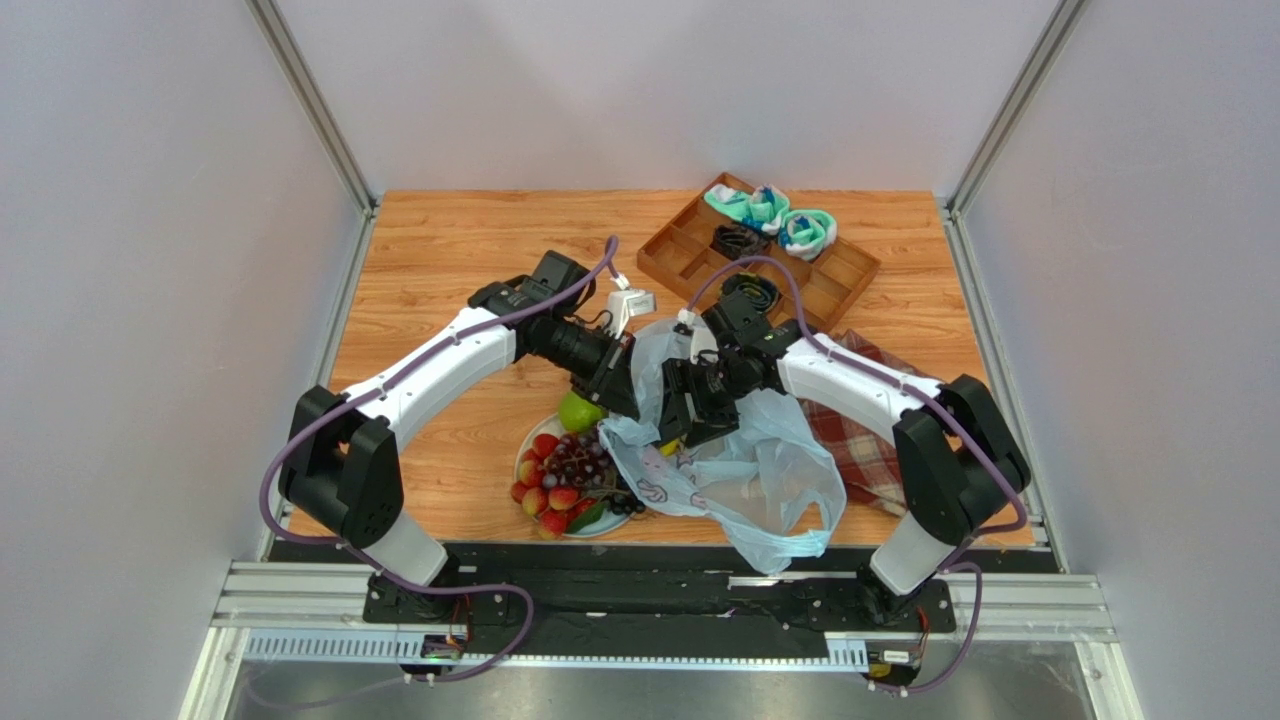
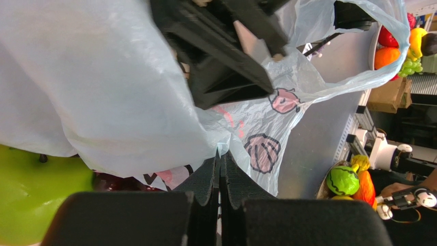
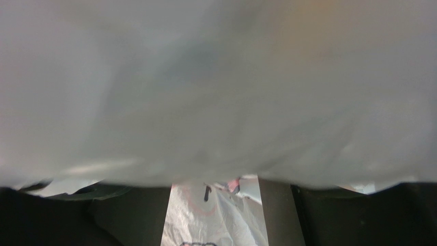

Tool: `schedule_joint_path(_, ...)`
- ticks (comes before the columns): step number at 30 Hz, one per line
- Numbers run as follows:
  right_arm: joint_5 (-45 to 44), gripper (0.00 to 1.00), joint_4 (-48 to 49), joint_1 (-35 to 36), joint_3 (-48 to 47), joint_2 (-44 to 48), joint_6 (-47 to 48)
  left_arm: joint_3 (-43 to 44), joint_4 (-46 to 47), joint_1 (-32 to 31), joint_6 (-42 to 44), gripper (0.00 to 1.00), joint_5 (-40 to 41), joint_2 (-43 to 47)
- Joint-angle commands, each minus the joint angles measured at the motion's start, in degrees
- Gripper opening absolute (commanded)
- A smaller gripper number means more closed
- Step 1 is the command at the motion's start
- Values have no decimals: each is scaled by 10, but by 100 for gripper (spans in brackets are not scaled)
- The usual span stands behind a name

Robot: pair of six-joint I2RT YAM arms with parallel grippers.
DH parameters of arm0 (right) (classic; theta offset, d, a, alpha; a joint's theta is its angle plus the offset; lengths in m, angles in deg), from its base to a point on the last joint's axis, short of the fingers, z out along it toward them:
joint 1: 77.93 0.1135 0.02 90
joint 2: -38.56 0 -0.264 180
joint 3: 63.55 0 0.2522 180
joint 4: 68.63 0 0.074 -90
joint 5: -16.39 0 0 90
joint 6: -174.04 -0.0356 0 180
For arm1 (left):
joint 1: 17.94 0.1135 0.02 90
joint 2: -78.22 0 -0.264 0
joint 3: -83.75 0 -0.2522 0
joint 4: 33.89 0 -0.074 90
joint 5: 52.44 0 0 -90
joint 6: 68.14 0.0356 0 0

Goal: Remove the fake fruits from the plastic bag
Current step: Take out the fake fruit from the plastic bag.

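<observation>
- Your left gripper [image 2: 220, 165] has its fingers pressed together, pinching a fold of the plastic bag [image 1: 751, 477] just beside the green apple [image 1: 579, 410].
- Your right gripper [image 3: 215, 201] is smothered in the bag's film, with its fingers spread apart.
- The red fruits [image 1: 544, 492] and the dark grapes [image 1: 592, 462] lie on the plate [image 1: 529, 444], left of the bag.

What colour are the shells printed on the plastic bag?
The shells on the plastic bag are pink with dark lines; left wrist view shows this best.
</observation>
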Motion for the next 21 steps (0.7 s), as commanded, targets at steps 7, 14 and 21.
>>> schedule_joint_path(7,-20,59,20,-2,-43,-65,-29,14,12,-3,2,0,-58,-5)
schedule_joint_path(14,-3,62,28,-1,-50,-81,-29,13,20,-22,5,0,-96,-5)
schedule_joint_path(21,9,48,23,-6,-38,-103,-48,17,19,-31,10,0,-90,1)
